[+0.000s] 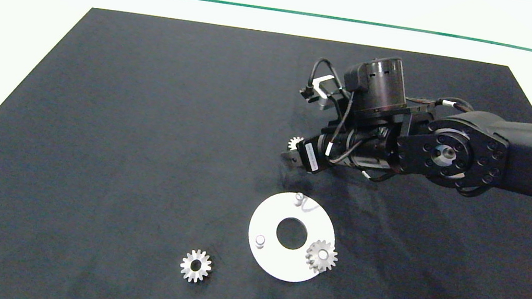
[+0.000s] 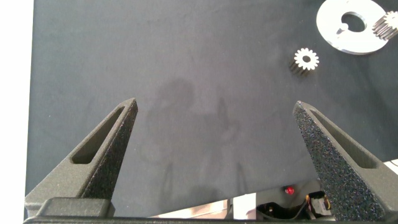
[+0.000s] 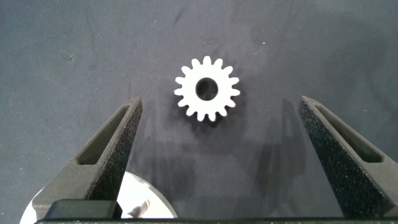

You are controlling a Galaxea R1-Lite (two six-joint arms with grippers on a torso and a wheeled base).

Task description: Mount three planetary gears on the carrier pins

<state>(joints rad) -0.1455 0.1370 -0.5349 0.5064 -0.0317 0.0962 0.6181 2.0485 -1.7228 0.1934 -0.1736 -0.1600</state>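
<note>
second gear lined up between my right fingers

my right hand hangs over the dark surface just beyond the white disc, fingers spread wide and holding nothing, with a loose gear lying flat on the surface between and a little ahead of them. one gear already sits on the disc at its pin; two carrier pins stand bare, one at the disc's far edge and one on its left side. a third gear lies on the surface, near the disc's left side but apart from it.

i judge these gears to be solid metal: small, stiff, dense for their size, in no way fragile, but slick and low-lying. the sound hold is across the toothed rim, my fingers squeezing on opposite teeth, kept level so the bore can drop over a pin.

my right wrist view shows the gear's full outline, its bore and my finger gap around it; from overhead that gear is mostly hidden behind my wrist, only a few teeth peeking out. the overhead view alone gives the whole disc and its pins. my left hand, spread wide and empty, is parked outside the overhead view; its camera sees the third gear and disc well apart from it.
</note>
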